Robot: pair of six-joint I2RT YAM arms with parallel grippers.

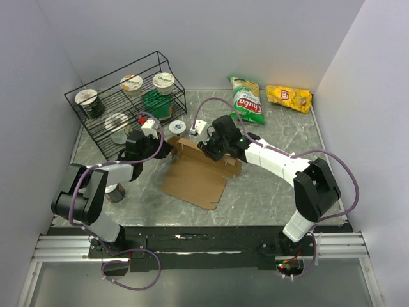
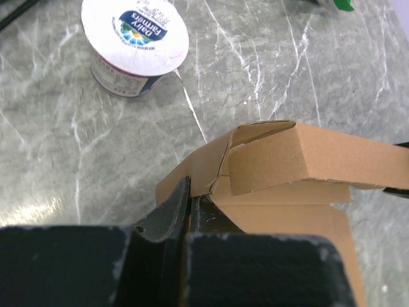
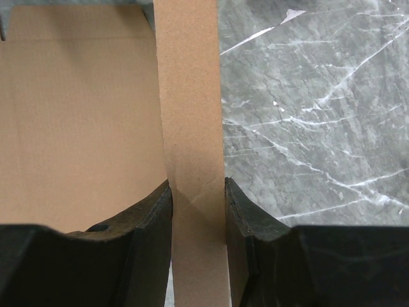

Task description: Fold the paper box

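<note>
Brown paper box point(image 1: 192, 179) on table point(image 1: 259, 199), between arms: left gripper point(image 2: 189, 195) pinched shut on its left corner flap; right gripper point(image 3: 197, 192) clamped on upright wall near its middle. Raised back wall runs left-right between them.

Pretty standard look tbh: left arm point(image 1: 102, 174) and right arm point(image 1: 275, 160) are both built from chunky black joints and pale grey-white links. Purple cables point(image 1: 213, 101) are looped along each. Matte black fingers point(image 2: 163, 217) are scuffed whitish at the edges.
</note>
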